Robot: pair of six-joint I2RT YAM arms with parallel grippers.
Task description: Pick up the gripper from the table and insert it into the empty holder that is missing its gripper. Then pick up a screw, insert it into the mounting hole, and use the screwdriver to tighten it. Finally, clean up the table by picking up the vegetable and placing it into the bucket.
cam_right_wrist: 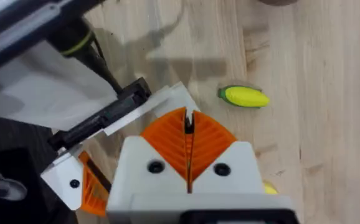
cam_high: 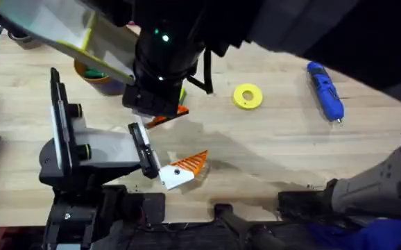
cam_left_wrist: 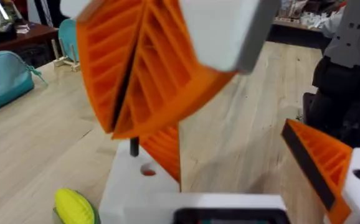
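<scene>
- Light wood table [cam_high: 270, 149], overhead view. The blue-handled screwdriver [cam_high: 325, 90] lies well to the right, with a yellow ring-shaped disc [cam_high: 248, 96] between it and the working area. Its long axis runs from the far edge toward me, with the metal tip at the near end. I judge it stiff and light, best taken across the thick handle. The bucket [cam_high: 82, 69] stands at far left, partly hidden. My right gripper [cam_high: 162, 114] hangs beneath a large dark wrist, left of centre.
- Left wrist view. The left gripper [cam_left_wrist: 230, 134] has its fingers well apart and grasps nothing. On one side the orange ribbed gripper [cam_left_wrist: 164, 152] sits upright in the white holder [cam_left_wrist: 130, 190], apex away from the camera. The mounting hole [cam_left_wrist: 147, 169] faces up and looks empty. Just above it hangs a short dark pin that I take for the screw [cam_left_wrist: 133, 147]. Its long axis is near vertical, tip down, and it is not yet in the hole. I judge it rigid, tiny and slippery, so it should be pinched only near the head and released only once seated. The toy corn cob [cam_left_wrist: 74, 205] lies on the table nearby.
- Right wrist view. The right gripper's pads are pressed together, clamped on the screw at their tips. The corn cob lies on bare wood, apart from the holder, with its long axis across the grain. I judge it light and easy to pinch at mid-length.
</scene>
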